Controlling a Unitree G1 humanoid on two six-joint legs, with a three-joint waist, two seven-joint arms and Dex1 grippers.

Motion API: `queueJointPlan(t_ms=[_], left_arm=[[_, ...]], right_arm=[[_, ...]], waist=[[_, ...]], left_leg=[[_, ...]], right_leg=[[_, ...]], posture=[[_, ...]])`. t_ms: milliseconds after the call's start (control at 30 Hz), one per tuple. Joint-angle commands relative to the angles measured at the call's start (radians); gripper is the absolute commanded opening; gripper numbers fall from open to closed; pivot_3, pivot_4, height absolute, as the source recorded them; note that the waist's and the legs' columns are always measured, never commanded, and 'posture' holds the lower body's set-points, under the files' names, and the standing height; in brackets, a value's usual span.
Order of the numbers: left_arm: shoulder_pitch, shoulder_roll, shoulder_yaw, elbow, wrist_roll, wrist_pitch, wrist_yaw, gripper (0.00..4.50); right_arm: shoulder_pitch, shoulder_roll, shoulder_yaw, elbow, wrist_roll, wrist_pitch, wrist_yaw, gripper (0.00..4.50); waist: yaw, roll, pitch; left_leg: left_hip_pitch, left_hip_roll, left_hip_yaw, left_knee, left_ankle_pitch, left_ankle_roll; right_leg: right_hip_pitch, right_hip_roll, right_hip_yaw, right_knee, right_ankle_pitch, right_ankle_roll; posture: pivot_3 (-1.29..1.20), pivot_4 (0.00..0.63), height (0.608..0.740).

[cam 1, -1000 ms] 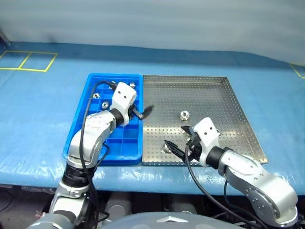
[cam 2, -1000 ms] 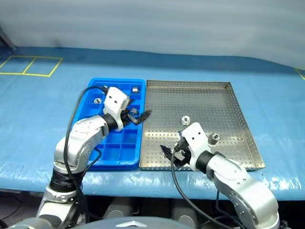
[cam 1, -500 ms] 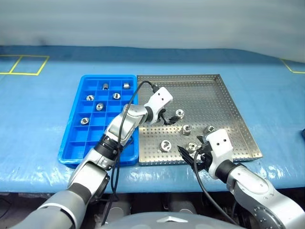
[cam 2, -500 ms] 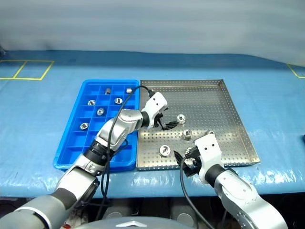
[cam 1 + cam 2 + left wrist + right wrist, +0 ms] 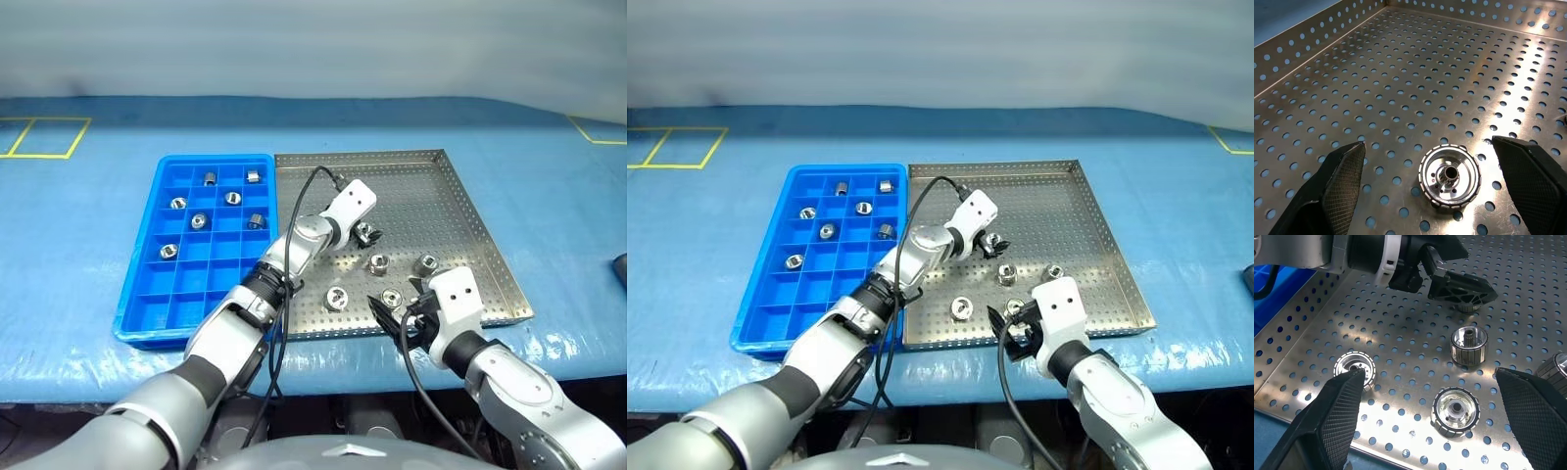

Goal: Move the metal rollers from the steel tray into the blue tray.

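Note:
The steel tray (image 5: pixel 431 196) lies on the table with the blue tray (image 5: pixel 196 304) against its left side. Several metal rollers rest in the blue tray's far compartments (image 5: pixel 199 220). My left gripper (image 5: pixel 367 235) reaches across into the steel tray and is open, its fingers (image 5: pixel 1344 171) down either side of one upright roller (image 5: pixel 1450 176) without touching it. Other rollers stand loose in the steel tray (image 5: pixel 378 261) (image 5: pixel 426 264) (image 5: pixel 336 297) (image 5: pixel 392 298). My right gripper (image 5: pixel 397 313) hovers open and empty over the tray's near edge, with the rollers (image 5: pixel 1455 411) (image 5: pixel 1469 346) ahead of it.
A blue cover spreads over the table, with yellow tape marks at the far left (image 5: pixel 39 137) and far right (image 5: pixel 598 127). A dark object (image 5: pixel 619 269) shows at the right edge. A black cable (image 5: pixel 304 201) arcs from my left wrist.
My left gripper has swung right from over the blue tray into the steel tray and come down around a roller. The view has shifted. My right gripper has shifted sideways.

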Motion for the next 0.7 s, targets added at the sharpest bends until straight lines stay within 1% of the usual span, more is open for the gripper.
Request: queueJointPlan(t_ms=[33, 100, 200, 300, 400, 433, 567, 700], left_arm=[[-0.045, -0.032, 0.007, 0.072, 0.030, -0.055, -0.003, 4.48], [-0.051, -0.036, 0.005, 0.100, 0.045, -0.067, 0.001, 4.48], [-0.055, -0.035, 0.004, 0.128, 0.064, -0.066, 0.010, 3.89], [-0.050, -0.034, 0.017, 0.121, 0.063, -0.073, -0.004, 2.91], [-0.038, -0.030, 0.048, 0.076, 0.034, -0.083, -0.018, 1.88], [-0.034, -0.028, 0.057, 0.055, 0.026, -0.081, -0.023, 1.67], [-0.018, -0.015, 0.089, -0.043, 0.009, -0.054, -0.030, 1.67], [0.032, 0.023, 0.150, -0.285, -0.035, 0.032, -0.013, 1.67]], right_arm=[[-0.010, -0.003, -0.006, -0.044, -0.005, -0.019, -0.001, 4.50], [-0.011, -0.004, -0.008, -0.045, -0.005, -0.019, 0.000, 4.50], [-0.010, -0.005, -0.014, -0.045, -0.003, -0.022, -0.002, 4.50], [-0.011, -0.004, -0.013, -0.045, -0.003, -0.022, -0.002, 4.50], [-0.020, -0.003, -0.002, -0.041, -0.004, -0.020, 0.001, 4.50], [-0.025, -0.004, 0.001, -0.038, -0.003, -0.019, 0.003, 4.50], [-0.042, -0.007, 0.011, -0.030, -0.002, -0.016, 0.009, 4.50], [-0.087, -0.016, 0.032, -0.010, 0.000, -0.013, 0.025, 4.50]], waist=[[-0.002, 0.000, 0.000], [-0.004, 0.000, 0.000], [-0.005, 0.000, 0.000], [-0.006, 0.000, 0.000], [-0.007, 0.000, 0.000], [-0.008, 0.000, 0.000], [-0.005, 0.000, 0.000], [-0.006, 0.000, 0.000]], left_leg=[[0.000, 0.000, 0.000, 0.000, 0.000, 0.000], [0.000, 0.000, 0.000, 0.000, 0.000, 0.000], [0.000, 0.000, 0.000, 0.000, 0.000, 0.000], [0.000, 0.000, 0.000, 0.000, 0.000, 0.000], [0.000, 0.001, 0.000, 0.000, 0.000, 0.000], [0.000, 0.001, 0.000, 0.000, 0.000, 0.000], [-0.001, 0.001, 0.000, 0.000, 0.000, 0.000], [-0.002, 0.002, 0.000, 0.000, 0.000, 0.000]], right_leg=[[0.000, 0.000, 0.000, 0.000, 0.000, 0.000], [0.000, 0.000, 0.000, 0.000, 0.000, 0.000], [0.000, 0.000, 0.000, 0.000, 0.001, 0.000], [0.000, 0.000, 0.000, 0.000, 0.002, 0.002], [0.000, 0.000, 0.000, 0.000, 0.002, 0.002], [0.000, 0.000, 0.000, 0.000, 0.002, 0.002], [-0.001, 0.000, 0.000, 0.000, 0.004, 0.000], [-0.002, 0.000, 0.000, 0.000, 0.005, 0.000]], posture=[[-0.06, 0.150, 0.740], [-0.06, 0.150, 0.740], [-0.06, 0.150, 0.740], [-0.06, 0.150, 0.740], [-0.05, 0.150, 0.740], [-0.04, 0.150, 0.740], [-0.03, 0.150, 0.740], [0.01, 0.150, 0.740]])
